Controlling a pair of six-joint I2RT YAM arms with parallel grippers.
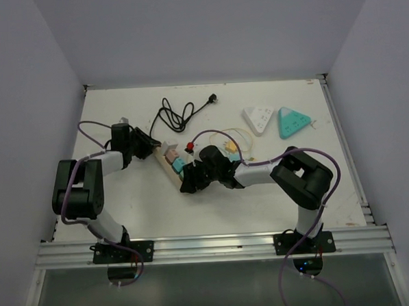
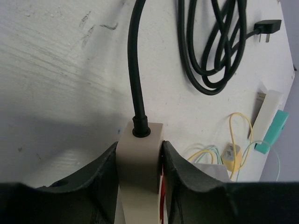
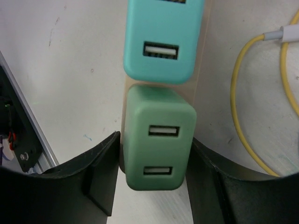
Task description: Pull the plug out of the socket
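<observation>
The left claw (image 2: pixel 139 145) is clamped narrow on the beige end of the socket strip (image 2: pixel 140 168), where a black cable (image 2: pixel 135 70) enters it. The right claw (image 3: pixel 155 139) holds the green plug (image 3: pixel 161 154) by its sides, and the plug is seated in the strip just below a teal plug (image 3: pixel 163 37). A yellow wire (image 3: pixel 238 102) loops beside them. All of this lies mid-desk on the scuffed white desk (image 1: pixel 262 198). The cable coils toward the back, and a white socket (image 1: pixel 259 118) and a teal socket (image 1: pixel 292 122) lie at the far right. Pale grey walls (image 1: pixel 205 29) enclose three sides.
</observation>
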